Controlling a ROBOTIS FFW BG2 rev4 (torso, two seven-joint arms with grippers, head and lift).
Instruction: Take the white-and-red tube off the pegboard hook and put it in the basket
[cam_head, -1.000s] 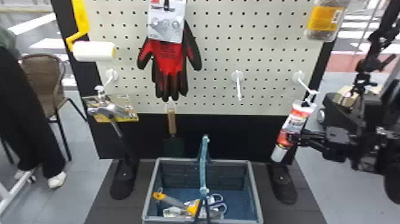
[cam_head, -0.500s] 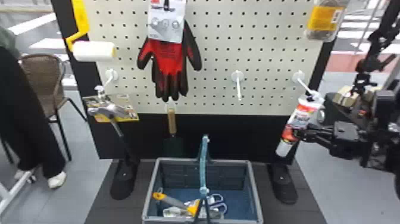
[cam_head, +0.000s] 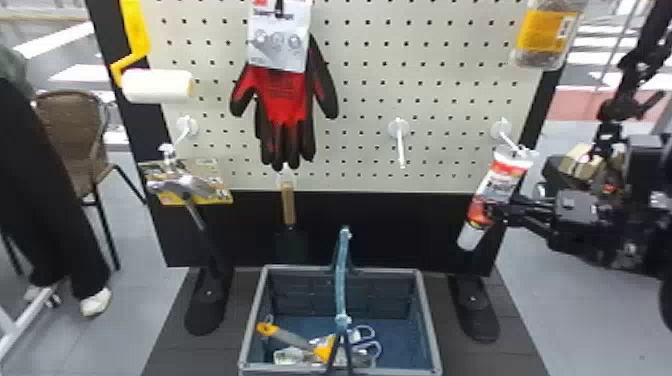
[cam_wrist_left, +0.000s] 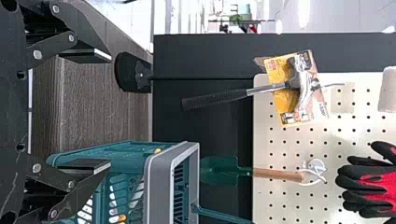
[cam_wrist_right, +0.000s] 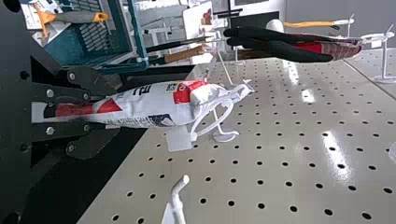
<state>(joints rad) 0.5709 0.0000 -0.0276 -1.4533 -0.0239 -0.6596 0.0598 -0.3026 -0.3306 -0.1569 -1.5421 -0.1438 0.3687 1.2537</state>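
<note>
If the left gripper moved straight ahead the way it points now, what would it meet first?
Probably the stand's black lower panel, between the hammer and the green trowel. Depth is unclear, so the left gripper might brush the hammer or the basket's rim first.

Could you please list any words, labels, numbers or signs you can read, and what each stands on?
White-and-red tube: lettering partly turned away, not surely legible.
Glove tag: print too small.
Yellow card behind hammer: too small.
Yellow label on container: too small.
</note>
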